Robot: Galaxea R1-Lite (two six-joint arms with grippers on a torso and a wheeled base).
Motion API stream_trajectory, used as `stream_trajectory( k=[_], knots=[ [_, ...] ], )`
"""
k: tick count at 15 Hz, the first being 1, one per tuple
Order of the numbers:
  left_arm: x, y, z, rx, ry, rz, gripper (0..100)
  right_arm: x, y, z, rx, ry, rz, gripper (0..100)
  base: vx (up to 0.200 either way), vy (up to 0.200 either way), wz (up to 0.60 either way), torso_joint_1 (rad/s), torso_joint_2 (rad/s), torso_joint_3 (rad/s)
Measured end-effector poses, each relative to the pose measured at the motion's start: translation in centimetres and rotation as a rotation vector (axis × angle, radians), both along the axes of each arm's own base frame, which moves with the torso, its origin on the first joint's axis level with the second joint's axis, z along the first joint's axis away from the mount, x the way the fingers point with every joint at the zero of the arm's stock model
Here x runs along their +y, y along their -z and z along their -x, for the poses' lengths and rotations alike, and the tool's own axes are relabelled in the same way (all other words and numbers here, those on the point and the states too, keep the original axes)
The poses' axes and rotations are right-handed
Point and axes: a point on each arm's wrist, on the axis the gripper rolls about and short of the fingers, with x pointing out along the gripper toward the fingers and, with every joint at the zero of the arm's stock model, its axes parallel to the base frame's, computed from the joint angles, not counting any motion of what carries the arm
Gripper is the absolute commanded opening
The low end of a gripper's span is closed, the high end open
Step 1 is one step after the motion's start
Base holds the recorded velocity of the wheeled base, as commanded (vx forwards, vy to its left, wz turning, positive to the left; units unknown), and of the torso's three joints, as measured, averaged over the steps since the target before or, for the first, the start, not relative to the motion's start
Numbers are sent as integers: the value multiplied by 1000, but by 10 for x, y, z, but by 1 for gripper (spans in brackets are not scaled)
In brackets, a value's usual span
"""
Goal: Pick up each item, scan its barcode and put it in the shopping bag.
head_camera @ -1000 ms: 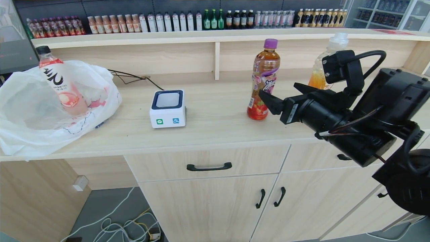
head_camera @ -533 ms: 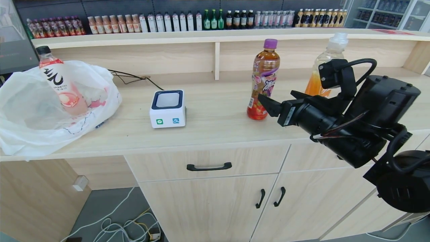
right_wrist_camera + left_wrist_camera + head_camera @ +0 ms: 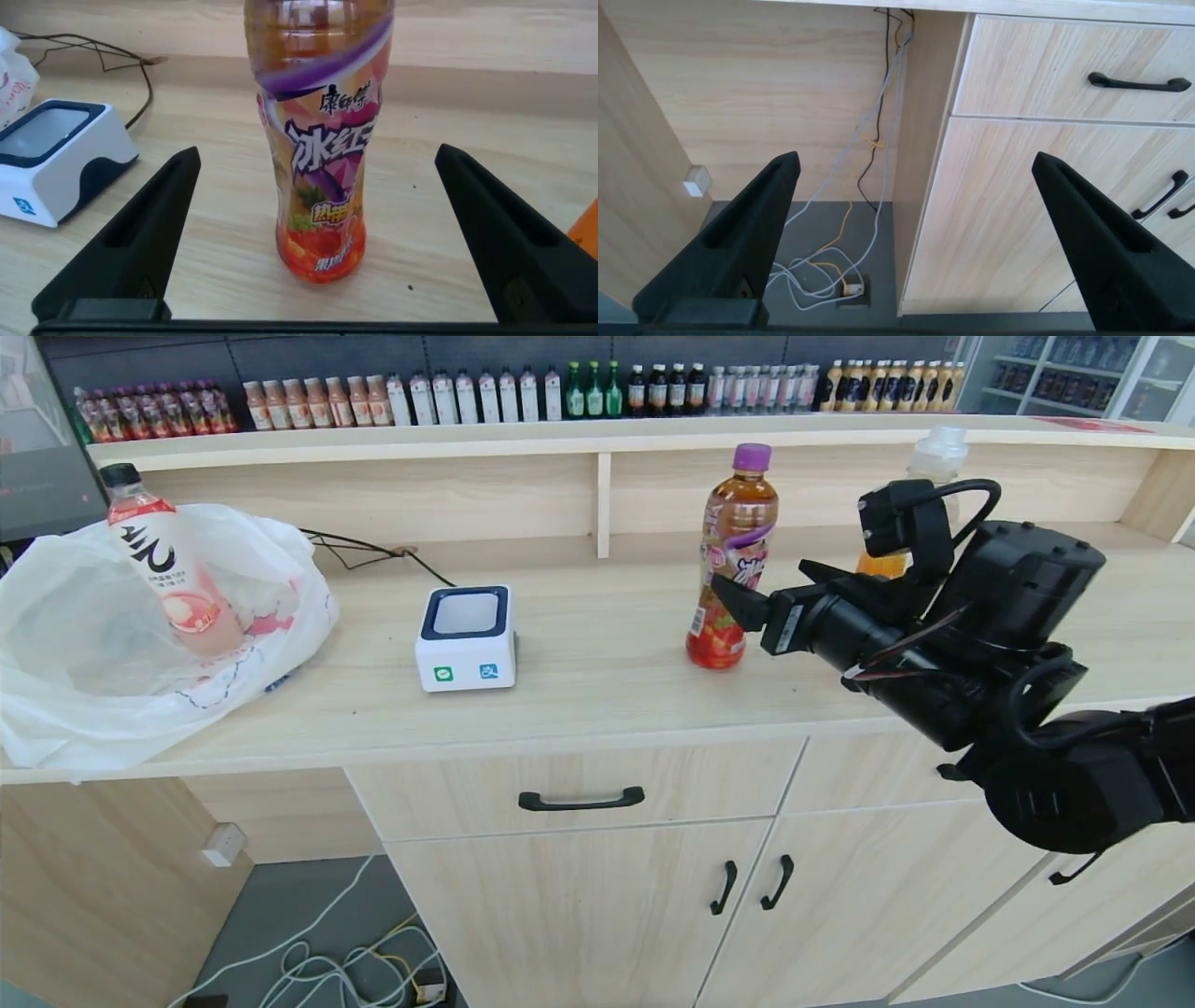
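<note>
Pale wood-grain counter point(image 3: 597, 681) runs across the whole head view. Its front edge is straight, a raised ledge point(image 3: 373, 446) lines the back, and a shelf point(image 3: 523, 394) of small bottles crosses the top of the frame. We see a wide bare stretch of board between the scanner point(image 3: 466, 637) at centre and the tea bottle point(image 3: 733, 555) right of centre. More bare board lies in front of both, up to the edge.

The scanner is a white cube with rounded corners and a dark-rimmed glass top; a thin black cord point(image 3: 364, 553) lies behind it. At far left a crumpled white plastic bag point(image 3: 93, 691) slumps, cut off by the frame edge. A pink bottle point(image 3: 168, 565) leans inside it, black cap up.

The tea bottle stands upright, clear waisted plastic with a purple cap and a glossy label. Our right hand point(image 3: 315, 159) is level with its lower half, fingers spread wide and holding nothing. The bottle stands in line with the gap, and we cannot tell whether the tips have reached its sides.

An orange bottle point(image 3: 936, 453) behind the right arm is mostly hidden; its clear top and a patch of orange show. Our left hand point(image 3: 915, 159) hangs below counter level facing the cabinet point(image 3: 1018, 205) front, fingers wide apart and empty, cables point(image 3: 831, 275) trailing beyond.
</note>
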Motion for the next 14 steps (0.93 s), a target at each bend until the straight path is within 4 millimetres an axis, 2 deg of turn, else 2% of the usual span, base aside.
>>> stream_trajectory(
  k=[5,14],
  knots=[
    [0,0,0,0,0,0,100,12,4,-29,11,2,7,100,0,0,0,0,0,0],
    [0,0,0,0,0,0,100,17,14,-54,26,6,7,100,0,0,0,0,0,0]
  ],
)
